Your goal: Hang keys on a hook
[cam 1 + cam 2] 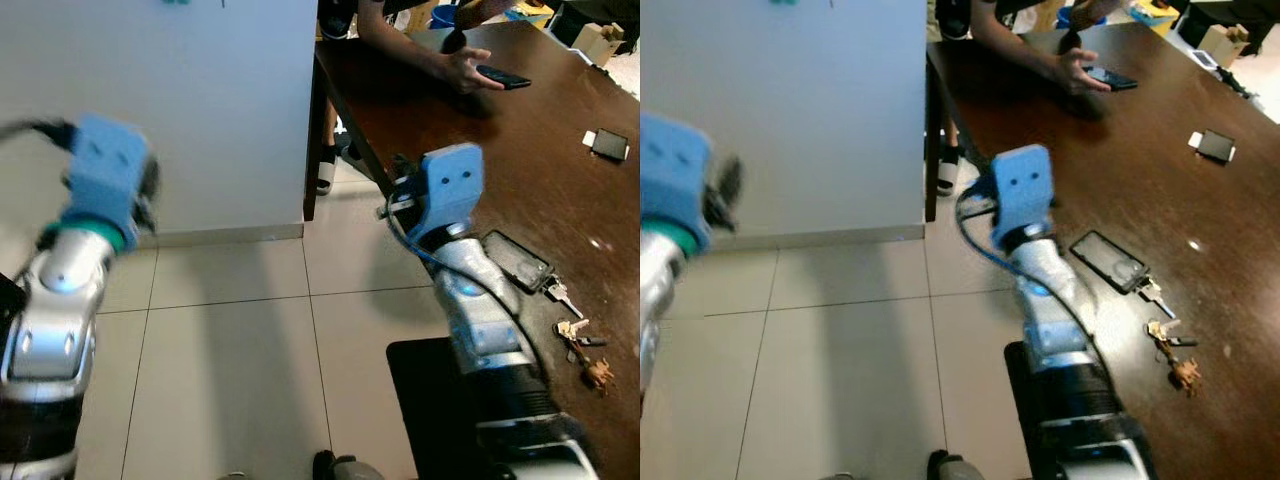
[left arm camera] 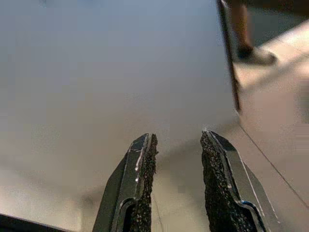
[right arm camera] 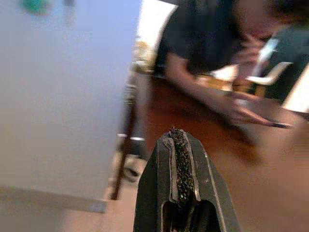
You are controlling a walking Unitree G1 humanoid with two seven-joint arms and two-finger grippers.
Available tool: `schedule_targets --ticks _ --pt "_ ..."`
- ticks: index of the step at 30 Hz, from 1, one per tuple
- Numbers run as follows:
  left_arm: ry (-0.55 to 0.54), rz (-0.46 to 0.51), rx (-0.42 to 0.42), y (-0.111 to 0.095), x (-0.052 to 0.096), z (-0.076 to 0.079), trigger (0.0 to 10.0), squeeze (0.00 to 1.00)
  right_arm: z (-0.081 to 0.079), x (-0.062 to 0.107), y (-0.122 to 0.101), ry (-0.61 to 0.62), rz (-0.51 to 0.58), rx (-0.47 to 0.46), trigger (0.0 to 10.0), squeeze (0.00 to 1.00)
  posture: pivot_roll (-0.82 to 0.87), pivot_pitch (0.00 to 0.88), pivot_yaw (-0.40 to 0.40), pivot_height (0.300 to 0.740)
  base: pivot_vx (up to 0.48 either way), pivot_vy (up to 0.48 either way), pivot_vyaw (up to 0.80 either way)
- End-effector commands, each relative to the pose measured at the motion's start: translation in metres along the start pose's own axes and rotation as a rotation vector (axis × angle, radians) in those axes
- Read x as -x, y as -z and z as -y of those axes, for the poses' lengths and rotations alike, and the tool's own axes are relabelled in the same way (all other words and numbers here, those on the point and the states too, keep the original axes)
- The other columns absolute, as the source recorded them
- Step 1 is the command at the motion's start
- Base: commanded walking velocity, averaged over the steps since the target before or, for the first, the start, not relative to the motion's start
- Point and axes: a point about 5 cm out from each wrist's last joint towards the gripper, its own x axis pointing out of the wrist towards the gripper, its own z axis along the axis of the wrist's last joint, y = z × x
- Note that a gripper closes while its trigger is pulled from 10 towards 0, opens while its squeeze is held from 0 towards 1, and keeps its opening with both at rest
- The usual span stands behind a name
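Observation:
A bunch of keys lies on the dark wooden table near its front right, beside a black phone case. A small teal hook sits high on the white wall. My right arm is raised at the table's left edge, left of the keys and apart from them. Its gripper is shut with nothing in it. My left arm is up in front of the white wall, blurred. The left gripper is open and holds nothing.
A person leans on the far end of the table, one hand next to a dark phone. Another phone lies at the right edge. Pale floor tiles run between wall and table.

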Motion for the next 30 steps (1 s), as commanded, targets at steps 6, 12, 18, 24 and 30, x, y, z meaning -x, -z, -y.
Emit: schedule_targets --ticks 6,12,18,24,30 --pt "0.108 -0.012 0.0 0.001 0.01 0.013 10.0 0.0 0.078 0.015 0.035 0.272 -0.192 0.071 10.0 0.0 0.1 0.086 0.055 0.74 0.0 0.0 0.0" --pt "0.14 -0.026 0.007 0.001 0.006 0.018 10.0 0.0 0.146 0.044 0.067 0.448 -0.382 0.027 10.0 0.0 0.07 0.125 0.058 0.74 0.0 0.0 0.0" --pt "0.162 -0.025 0.006 -0.001 0.005 0.022 10.0 0.0 0.144 0.05 0.08 0.411 -0.449 -0.068 10.0 0.0 0.06 0.133 0.061 0.74 0.0 0.0 0.0" --pt "0.21 -0.035 -0.003 0.0 0.006 0.027 10.0 0.0 0.146 0.082 0.093 0.12 -0.556 -0.04 10.0 0.0 0.02 0.157 0.075 0.74 0.0 0.0 0.0" --pt "0.276 -0.03 -0.007 -0.003 0.004 0.039 10.0 0.0 0.162 0.129 0.057 -0.139 -0.528 0.012 10.0 0.0 -0.04 0.183 0.08 0.74 0.0 0.0 0.0"
